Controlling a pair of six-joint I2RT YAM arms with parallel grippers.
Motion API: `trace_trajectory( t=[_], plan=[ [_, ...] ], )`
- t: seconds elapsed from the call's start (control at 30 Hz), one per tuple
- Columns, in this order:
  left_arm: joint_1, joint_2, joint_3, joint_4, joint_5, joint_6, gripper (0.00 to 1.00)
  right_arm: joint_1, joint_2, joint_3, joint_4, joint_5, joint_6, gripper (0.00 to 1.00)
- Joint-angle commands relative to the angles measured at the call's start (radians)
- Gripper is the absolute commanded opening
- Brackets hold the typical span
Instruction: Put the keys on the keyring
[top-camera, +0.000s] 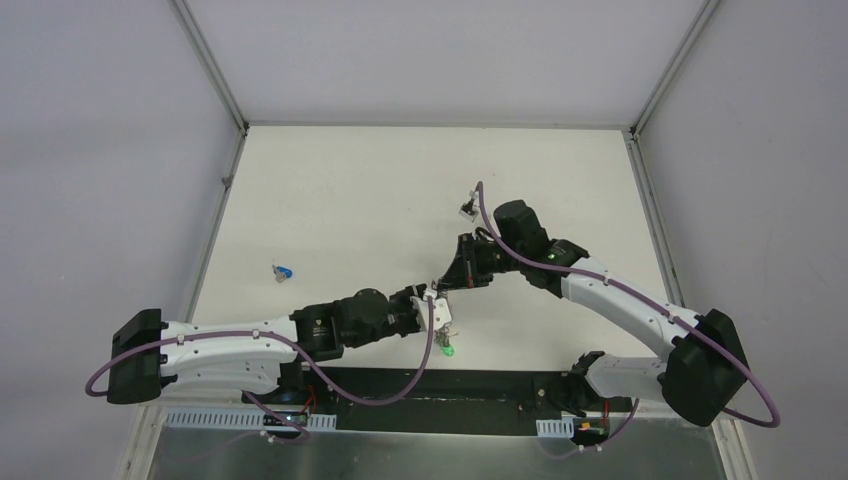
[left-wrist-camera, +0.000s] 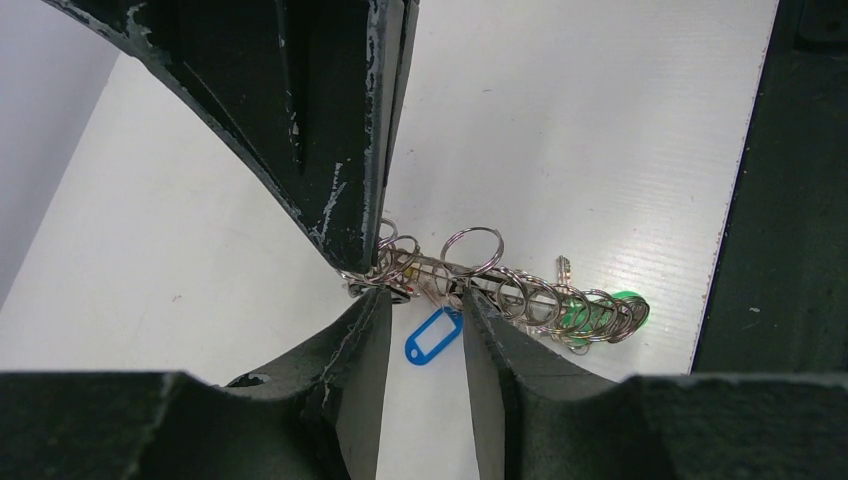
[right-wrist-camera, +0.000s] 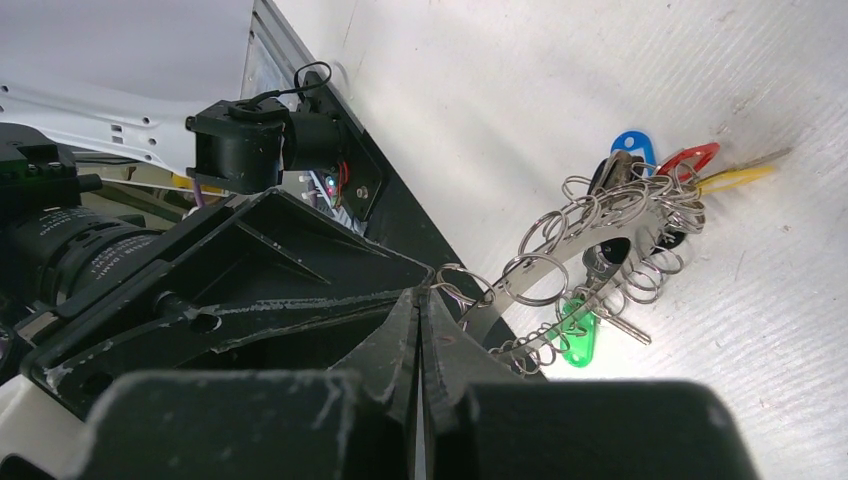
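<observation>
Right end effector (right-wrist-camera: 420, 296) clamps the keyring (right-wrist-camera: 560, 254) at its tips; left end effector (left-wrist-camera: 425, 305): grip unclear.

The large silvery-grey metal keyring edged with wire loops (right-wrist-camera: 560, 262) is sitting over the white table (top-camera: 340, 190), near its front edge. The left gripper (top-camera: 440, 308) is meeting it from the front-left and the right gripper (top-camera: 436, 287) from behind. A small blue-tagged metal key (top-camera: 283, 271) is lying well to the left.

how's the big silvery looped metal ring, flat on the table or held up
Held up: the shut right gripper pinches the silvery looped keyring by its edge.
</observation>
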Motion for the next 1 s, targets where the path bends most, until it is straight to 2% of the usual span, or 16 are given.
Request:
trace_trajectory(
  t=[0.0,0.37,0.43,0.63,0.73,0.8,0.87,0.93,0.97],
  plan=[
    [-0.014,-0.026,0.038,0.017,-0.004,-0.021,0.34,-0.005,-0.012,-0.008,0.067,-0.031,0.019,0.00],
    [-0.023,-0.035,0.043,-0.035,0.036,-0.022,0.34,-0.006,-0.009,-0.010,0.072,-0.031,0.027,0.00],
    [-0.022,-0.043,0.053,-0.055,0.023,-0.064,0.35,-0.005,-0.009,-0.011,0.072,-0.031,0.030,0.00],
    [-0.022,-0.096,0.116,-0.221,-0.108,-0.398,0.41,-0.005,-0.004,-0.013,0.071,-0.028,0.035,0.00],
    [-0.022,-0.128,0.146,-0.308,-0.203,-0.644,0.49,-0.005,0.002,-0.013,0.073,-0.026,0.036,0.00],
    [-0.023,-0.139,0.165,-0.374,-0.243,-0.805,0.51,-0.005,0.005,-0.012,0.073,-0.027,0.036,0.00],
    [-0.022,-0.144,0.181,-0.438,-0.272,-0.992,0.46,-0.005,0.006,-0.011,0.074,-0.028,0.035,0.00],
    [-0.021,-0.146,0.189,-0.470,-0.261,-1.119,0.39,-0.006,0.007,-0.010,0.075,-0.026,0.035,0.00],
    [-0.021,-0.144,0.191,-0.476,-0.250,-1.173,0.38,-0.005,0.007,-0.010,0.074,-0.027,0.036,0.00]
  ],
)
